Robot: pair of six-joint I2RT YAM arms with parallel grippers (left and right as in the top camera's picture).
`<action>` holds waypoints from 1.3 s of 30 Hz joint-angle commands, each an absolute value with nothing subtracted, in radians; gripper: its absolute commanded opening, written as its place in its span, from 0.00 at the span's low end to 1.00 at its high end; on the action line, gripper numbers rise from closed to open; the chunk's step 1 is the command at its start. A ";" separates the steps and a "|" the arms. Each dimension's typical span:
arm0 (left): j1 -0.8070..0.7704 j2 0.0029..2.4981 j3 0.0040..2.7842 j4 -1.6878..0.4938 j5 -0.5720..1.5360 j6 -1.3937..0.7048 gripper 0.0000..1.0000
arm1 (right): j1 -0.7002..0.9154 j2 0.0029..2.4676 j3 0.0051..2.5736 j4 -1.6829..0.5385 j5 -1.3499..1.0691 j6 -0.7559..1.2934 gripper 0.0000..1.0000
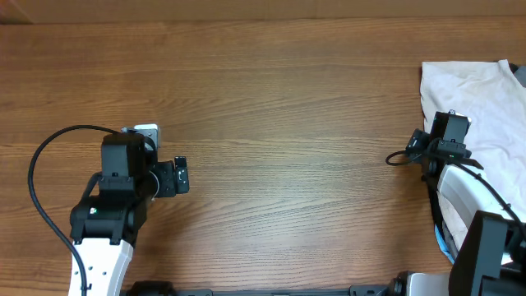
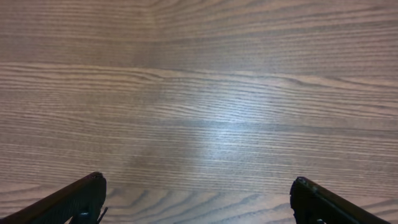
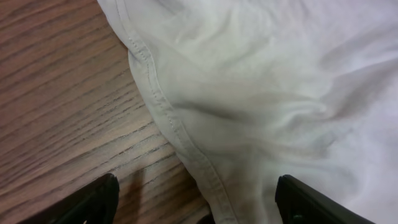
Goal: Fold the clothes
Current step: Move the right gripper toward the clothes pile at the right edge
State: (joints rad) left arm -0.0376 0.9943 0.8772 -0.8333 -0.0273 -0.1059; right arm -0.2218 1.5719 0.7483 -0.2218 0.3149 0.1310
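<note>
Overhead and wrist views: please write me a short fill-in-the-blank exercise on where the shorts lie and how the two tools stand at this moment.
1. In the overhead view, the cream shorts lie at the ______ edge of the table.
2. The left tool is over bare ______-grain tabletop, with no cloth under it.
3. The right tool has its jaws ______ over the stitched hem of the shorts.

Missing words: right; wood; open.

wood-grain table [image 1: 288, 99], cream shorts [image 1: 481, 99] at right edge
</note>
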 commanded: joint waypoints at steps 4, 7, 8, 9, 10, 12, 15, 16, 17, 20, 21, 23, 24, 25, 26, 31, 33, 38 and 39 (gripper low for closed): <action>-0.032 1.017 0.905 -0.834 -0.025 -0.120 0.96 | -0.224 1.627 0.759 -0.240 0.322 0.122 0.78; -0.032 1.021 0.905 -0.834 -0.025 -0.120 0.96 | -0.224 1.640 0.759 -0.246 0.321 0.123 0.69; -0.032 1.021 0.905 -0.834 -0.025 -0.120 0.96 | -0.224 1.640 0.759 -0.245 0.322 0.122 0.64; -0.032 1.021 0.905 -0.834 -0.026 -0.120 0.97 | -0.224 1.639 0.759 -0.243 0.322 0.122 0.59; -0.032 1.021 0.905 -0.834 -0.026 -0.120 0.97 | -0.224 1.639 0.759 -0.241 0.325 0.123 0.54; -0.032 1.021 0.905 -0.834 -0.025 -0.120 0.97 | -0.224 1.639 0.759 -0.242 0.325 0.123 0.44; -0.032 1.021 0.905 -0.834 -0.026 -0.120 0.97 | -0.224 1.639 0.759 -0.244 0.325 0.123 0.35; -0.032 1.021 0.905 -0.834 -0.025 -0.120 0.97 | -0.224 1.639 0.759 -0.245 0.325 0.123 0.31; -0.032 1.021 0.905 -0.834 -0.025 -0.120 0.97 | -0.224 1.639 0.759 -0.245 0.325 0.123 0.28; -0.032 1.021 0.905 -0.834 -0.026 -0.120 0.97 | -0.224 1.639 0.759 -0.238 0.341 0.123 0.31; -0.032 1.021 0.905 -0.834 -0.026 -0.120 0.98 | -0.224 1.639 0.759 -0.219 0.365 0.123 0.48; -0.032 1.021 0.905 -0.834 -0.026 -0.120 0.99 | -0.224 1.639 0.762 -0.162 0.410 0.122 0.55; -0.032 1.021 0.905 -0.834 -0.026 -0.120 1.00 | -0.224 1.639 0.766 -0.143 0.411 0.121 0.55; -0.032 1.021 0.905 -0.834 -0.026 -0.120 1.00 | -0.224 1.639 0.770 -0.122 0.411 0.121 0.54; -0.032 1.021 0.905 -0.834 -0.026 -0.120 1.00 | -0.224 1.639 0.773 -0.106 0.411 0.121 0.54; -0.032 1.021 0.905 -0.834 -0.025 -0.120 1.00 | -0.224 1.646 0.775 -0.039 0.373 0.053 0.61; -0.032 1.021 0.905 -0.833 -0.025 -0.120 1.00 | -0.224 1.658 0.775 -0.034 0.340 -0.012 0.65; -0.032 1.021 0.905 -0.833 -0.025 -0.120 1.00 | -0.224 1.713 0.775 -0.027 0.339 -0.057 0.68; -0.032 1.021 0.905 -0.834 -0.025 -0.120 1.00 | -0.224 1.723 0.775 -0.024 0.339 -0.057 0.68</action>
